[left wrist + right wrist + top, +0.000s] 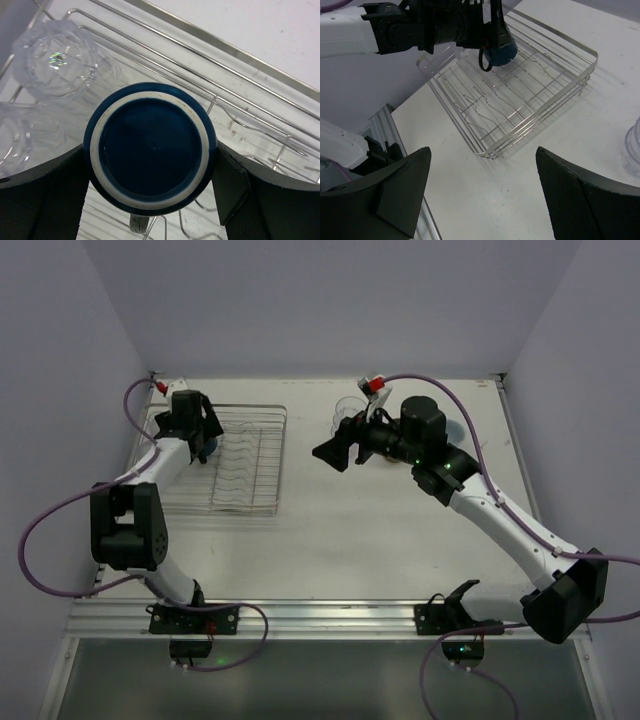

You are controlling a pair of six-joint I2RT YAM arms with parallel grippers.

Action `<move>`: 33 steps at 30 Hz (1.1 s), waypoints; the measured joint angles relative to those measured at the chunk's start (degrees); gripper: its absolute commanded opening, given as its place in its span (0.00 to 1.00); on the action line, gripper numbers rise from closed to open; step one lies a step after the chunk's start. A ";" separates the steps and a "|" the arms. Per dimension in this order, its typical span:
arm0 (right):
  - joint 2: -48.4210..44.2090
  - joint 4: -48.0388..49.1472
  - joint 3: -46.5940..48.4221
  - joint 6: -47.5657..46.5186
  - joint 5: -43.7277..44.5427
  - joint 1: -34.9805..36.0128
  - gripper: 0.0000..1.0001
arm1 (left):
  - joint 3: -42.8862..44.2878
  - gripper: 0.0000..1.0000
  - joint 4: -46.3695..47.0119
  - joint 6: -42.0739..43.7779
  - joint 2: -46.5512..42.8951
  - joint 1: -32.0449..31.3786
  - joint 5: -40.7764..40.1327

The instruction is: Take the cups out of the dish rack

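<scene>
The silver wire dish rack (250, 460) lies on the left of the table. It also shows in the left wrist view (250, 55) and the right wrist view (535, 95). My left gripper (200, 440) is at the rack's far left corner. It is shut on an upturned dark blue mug (150, 150), with a finger against each side. The mug (500, 47) has a loop handle. Two clear tumblers (55, 60) stand upturned in the rack beside it. My right gripper (335, 452) is open and empty above the table, right of the rack.
Clear cups (348, 410) stand on the table behind my right gripper, and one shows at the right edge of the right wrist view (632, 150). The walls close the table at the back and on both sides. A metal rail (320, 615) runs along the near edge.
</scene>
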 measured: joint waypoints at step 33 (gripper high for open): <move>0.83 41.79 -21.20 32.26 1.92 2.45 0.72 | -31.21 0.20 34.16 -33.18 -43.19 -17.35 44.48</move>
